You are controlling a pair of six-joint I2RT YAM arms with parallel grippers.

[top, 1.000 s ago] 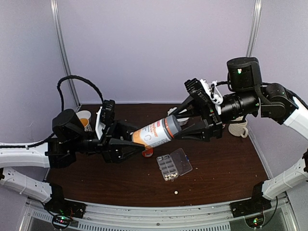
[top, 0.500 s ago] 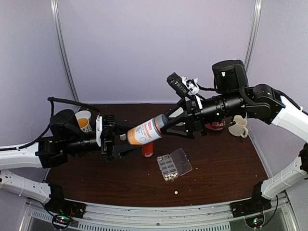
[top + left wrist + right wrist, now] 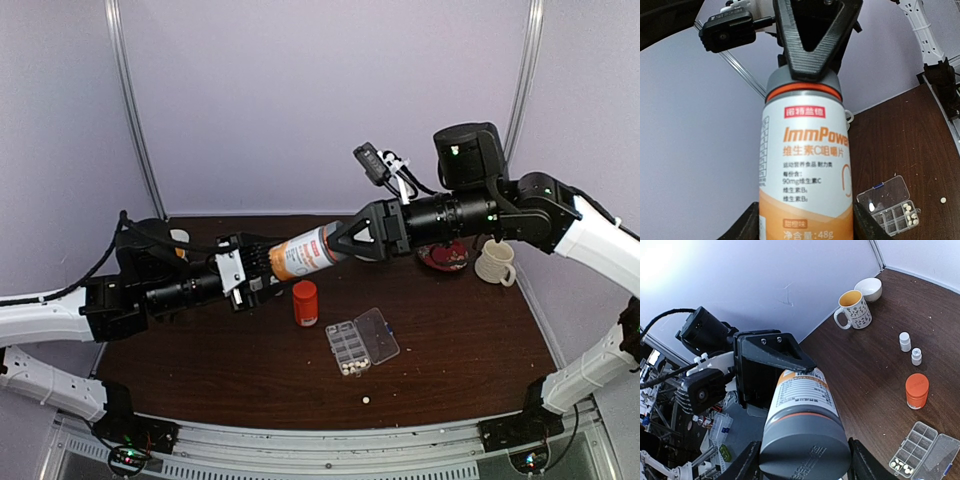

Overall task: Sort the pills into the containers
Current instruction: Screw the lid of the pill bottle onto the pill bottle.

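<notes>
Pale lilac walls close in a dark brown bench (image 3: 200, 370).

The pills (image 3: 350, 368) are tiny cream-white pellets. They sit bunched in the cells (image 3: 347, 345) at the near end of a clear, flat box (image 3: 343, 333), whose lid (image 3: 378, 335) lies flat open on its right side. The other cells look bare, though they are too small to judge well. One stray pill (image 3: 366, 400) lies on the bench just in front of the box.

The box rests on the bench near the middle. It sits on the near side of the spot where my two tools meet in the air, a little to its right, and neither tool touches it. An orange bottle (image 3: 305, 302) stands upright just left of the box.

My left tool (image 3: 265, 268) reaches in from the left, its fingers pressed against either side of the base of a big bottle (image 3: 305, 253) with an orange-and-white label, held nearly level above the bench. My right tool (image 3: 340, 243) comes in from the right and grips the same bottle by its grey cap (image 3: 802, 82), one finger on each side. Behind my right arm stand a red dish (image 3: 445, 260) and a cream mug (image 3: 495, 264).
</notes>
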